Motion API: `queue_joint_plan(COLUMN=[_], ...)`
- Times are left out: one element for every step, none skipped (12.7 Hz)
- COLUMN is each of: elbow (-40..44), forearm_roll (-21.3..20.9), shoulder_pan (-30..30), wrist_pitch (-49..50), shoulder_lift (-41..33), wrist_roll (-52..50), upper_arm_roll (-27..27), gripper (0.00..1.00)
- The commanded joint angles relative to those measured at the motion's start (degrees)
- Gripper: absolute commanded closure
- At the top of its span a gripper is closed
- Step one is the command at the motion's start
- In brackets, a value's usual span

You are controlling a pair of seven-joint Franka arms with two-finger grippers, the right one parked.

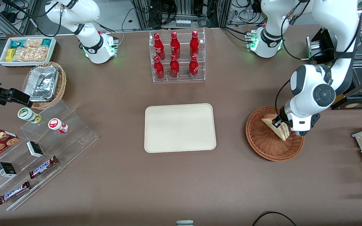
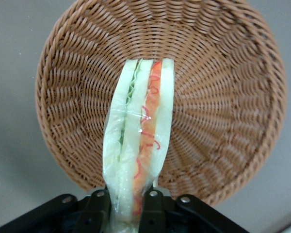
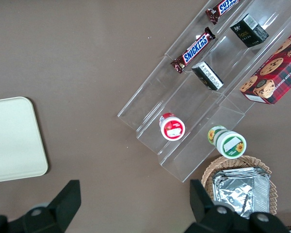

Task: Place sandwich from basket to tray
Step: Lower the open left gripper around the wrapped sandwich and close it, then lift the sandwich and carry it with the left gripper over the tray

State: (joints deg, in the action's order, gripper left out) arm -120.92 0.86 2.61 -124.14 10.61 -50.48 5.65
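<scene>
I see the gripper (image 2: pixel 127 206) clamped on the sandwich (image 2: pixel 138 145), which stands on edge over the basket (image 2: pixel 223 97), its length pointing away from the gripper.

End effector (image 1: pixel 281 125) gripping sandwich (image 1: pixel 280 129) above basket (image 1: pixel 262 138)

end effector (image 1: pixel 278 123) over basket (image 1: pixel 262 142), gripping sandwich (image 1: pixel 280 128)

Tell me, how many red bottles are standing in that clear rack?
6 red bottles in the clear rack, farther from the camera than the tray: three on the upper step, three on the lower. None looks hidden.
</scene>
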Motion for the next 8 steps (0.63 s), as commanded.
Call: queue_joint_plan(elbow=[6.2, 7.96, 9.11, 9.73, 10.17, 11.57, 13.32, 14.99], forearm_roll=[0.37, 0.37, 0.37, 0.37, 0.02, -0.24, -0.77, -2.51], shoulder_pan=[0.2, 0.2, 0.2, 0.28, 0.29, 0.29, 0.72, 2.81], wrist_pitch=[8.1, 10.13, 11.1, 11.2, 10.85, 10.85, 10.85, 11.11], shoulder_lift=[-0.33, -0.06, 0.2, 0.38, 0.73, 1.86, 3.44, 4.76], wrist_roll=[5.11, 6.96, 7.76, 8.55, 8.91, 9.0, 8.91, 8.91], upper_arm_roll=[2.08, 3.3, 4.62, 6.11, 8.13, 10.76, 13.14, 13.94], gripper=[1.0, 1.0, 1.0, 1.0, 1.0, 1.0, 1.0, 1.0])
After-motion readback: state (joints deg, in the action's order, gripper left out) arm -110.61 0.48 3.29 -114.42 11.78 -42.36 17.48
